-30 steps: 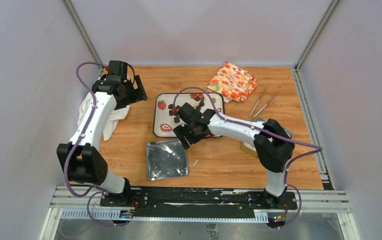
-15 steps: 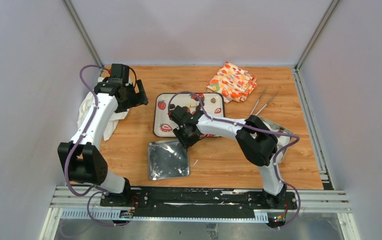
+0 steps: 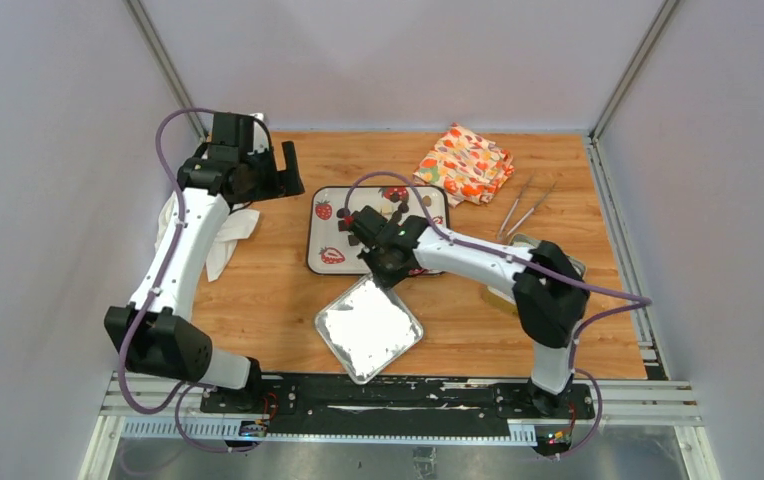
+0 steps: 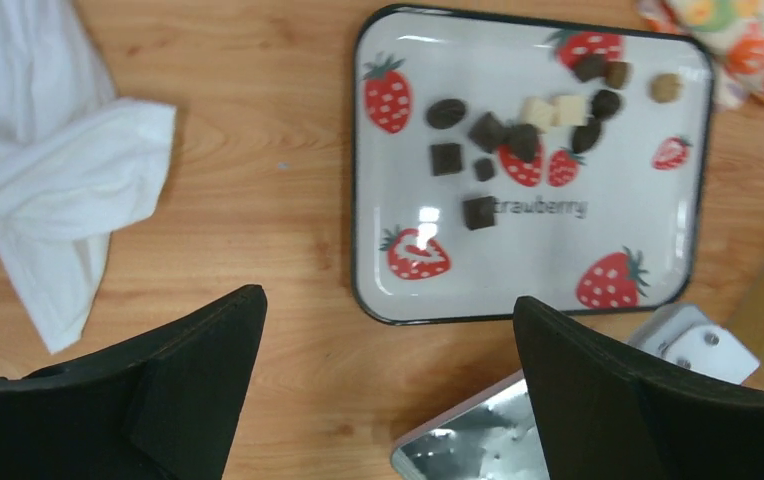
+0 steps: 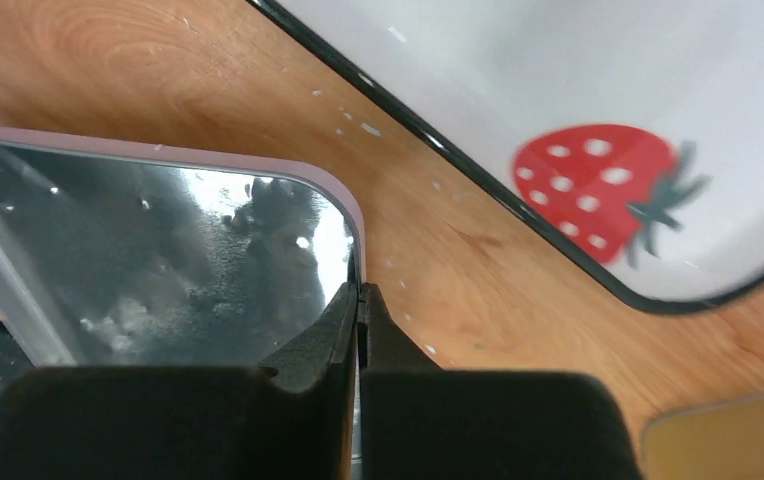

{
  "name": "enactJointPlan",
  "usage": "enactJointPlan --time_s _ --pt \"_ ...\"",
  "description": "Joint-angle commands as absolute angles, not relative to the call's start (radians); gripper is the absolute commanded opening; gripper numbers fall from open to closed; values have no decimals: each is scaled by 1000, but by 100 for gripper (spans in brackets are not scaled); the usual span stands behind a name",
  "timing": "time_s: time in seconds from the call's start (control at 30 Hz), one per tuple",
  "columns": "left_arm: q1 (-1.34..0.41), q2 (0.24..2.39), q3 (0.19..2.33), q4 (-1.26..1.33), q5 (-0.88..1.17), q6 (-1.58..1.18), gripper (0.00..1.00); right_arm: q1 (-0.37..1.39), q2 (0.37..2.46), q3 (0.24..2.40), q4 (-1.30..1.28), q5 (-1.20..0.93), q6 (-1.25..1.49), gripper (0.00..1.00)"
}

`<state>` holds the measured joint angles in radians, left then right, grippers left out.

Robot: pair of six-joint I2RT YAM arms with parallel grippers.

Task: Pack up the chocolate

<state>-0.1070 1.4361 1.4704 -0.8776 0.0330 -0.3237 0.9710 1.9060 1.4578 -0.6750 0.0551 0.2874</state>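
Note:
Several small pieces of chocolate (image 4: pixel 488 132), mostly dark brown with a few tan or cream, lie in the upper half of a white strawberry-print tray (image 4: pixel 618 230). From above they show beside my right arm (image 3: pixel 344 226). My right gripper (image 5: pixel 360 290) is shut on the rim of a shiny metal tin (image 5: pixel 158 260), at its corner nearest the tray. The tin (image 3: pixel 368 328) sits turned diamond-wise below the tray (image 3: pixel 323 245), with the right gripper (image 3: pixel 390 272) at its top corner. My left gripper (image 4: pixel 388 300) hangs open above the wood left of the tray, holding nothing; it shows from above (image 3: pixel 283 172).
A crumpled white cloth (image 3: pixel 220 235) lies at the left edge. A folded orange-patterned cloth (image 3: pixel 466 162) and metal tweezers (image 3: pixel 523 210) lie at the back right. A second metal piece (image 3: pixel 570 264) sits partly under my right arm.
My right gripper has closed on the tin's rim. The tin has swung round and shifted right toward the near edge. My left gripper has moved slightly back and right, still open.

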Motion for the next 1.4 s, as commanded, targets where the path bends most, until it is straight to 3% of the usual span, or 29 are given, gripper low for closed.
enactJointPlan --time_s 0.0,0.17,0.37,0.67,0.83,1.0,1.23,1.37 --pt "-167 1358 1545 -873 172 -226 100 916 1728 1426 -720 136 265 0" --pt "-217 1347 1571 -874 341 -209 100 768 1573 1397 -730 116 270 0" --pt "-495 1400 1698 -873 322 -174 100 576 1403 1335 -729 72 290 0" --pt "-723 1497 1737 -850 197 -187 100 281 1261 1279 -727 -71 267 0" --pt "-727 1419 1521 -635 182 -183 99 222 1229 1294 -729 -143 248 0" --pt "-725 1422 1492 -626 191 -163 100 213 1202 1280 -710 -206 261 0" --pt "-593 1349 1178 -242 510 -437 96 209 1250 1309 -686 -355 274 0" --pt "-574 1363 1139 -170 640 -533 96 210 1270 1310 -681 -414 294 0"
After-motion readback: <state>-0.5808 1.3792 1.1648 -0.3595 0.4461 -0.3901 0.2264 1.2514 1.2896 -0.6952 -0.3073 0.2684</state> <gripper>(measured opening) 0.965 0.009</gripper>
